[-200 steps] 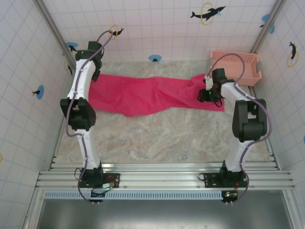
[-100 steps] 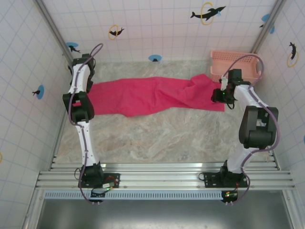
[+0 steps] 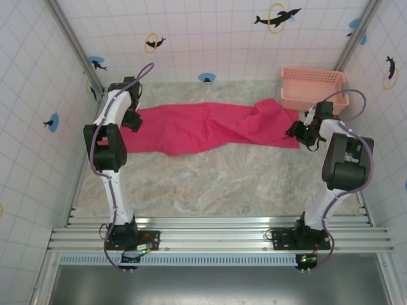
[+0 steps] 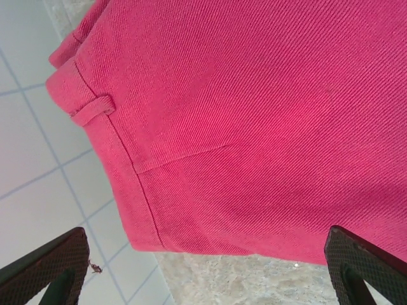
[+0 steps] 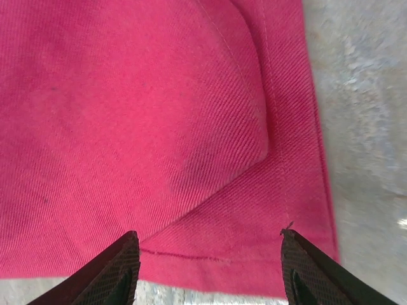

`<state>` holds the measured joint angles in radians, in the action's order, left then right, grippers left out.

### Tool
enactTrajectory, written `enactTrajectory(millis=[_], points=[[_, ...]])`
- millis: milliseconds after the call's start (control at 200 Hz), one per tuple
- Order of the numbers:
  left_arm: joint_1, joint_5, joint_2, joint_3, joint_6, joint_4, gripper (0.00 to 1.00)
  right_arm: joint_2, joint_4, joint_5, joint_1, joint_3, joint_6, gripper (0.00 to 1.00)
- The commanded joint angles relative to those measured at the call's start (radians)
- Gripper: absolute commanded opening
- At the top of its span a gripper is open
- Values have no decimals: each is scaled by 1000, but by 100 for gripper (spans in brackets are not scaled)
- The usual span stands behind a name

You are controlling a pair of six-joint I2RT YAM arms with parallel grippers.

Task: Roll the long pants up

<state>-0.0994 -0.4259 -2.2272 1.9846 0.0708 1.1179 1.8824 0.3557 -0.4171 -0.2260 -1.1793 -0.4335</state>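
Top cam gave me the pants [image 3: 203,127] spread flat L to R across the far table [image 3: 210,184], the R end bunched beside the basket [image 3: 315,89]. The L wrist cam added detail: a belt loop [image 4: 92,109], cloth just ahead of the L gripper [image 4: 206,279], fingers [image 4: 51,270] wide apart, empty. On the R wrist cam, the hem [image 5: 191,257] lay just ahead of the R gripper [image 5: 213,273], which was partly open, gripping nothing.

Overhead camera looks down the worktop [image 3: 210,184] from six o'clock toward twelve; each wrist camera hangs close over the long pants [image 3: 203,127], cloth all three share.
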Motion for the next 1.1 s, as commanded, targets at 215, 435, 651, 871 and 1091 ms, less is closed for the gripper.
enactTrajectory(millis=[215, 435, 651, 871, 1091], points=[[-23, 6, -85, 60, -8, 12, 97, 82, -289, -43, 20, 37, -210, 60], [-45, -5, -104, 33, -8, 3, 97, 115, -372, -23, 39, 52, -269, 56], [-69, -26, -160, 32, -19, 10, 97, 74, -554, 48, 37, 158, -369, 27], [-109, -37, -204, 23, -23, 27, 97, -69, -618, 198, 37, 258, -345, 5], [-163, -28, -214, -2, -19, 16, 97, -254, -519, 331, 36, 282, -234, 0]])
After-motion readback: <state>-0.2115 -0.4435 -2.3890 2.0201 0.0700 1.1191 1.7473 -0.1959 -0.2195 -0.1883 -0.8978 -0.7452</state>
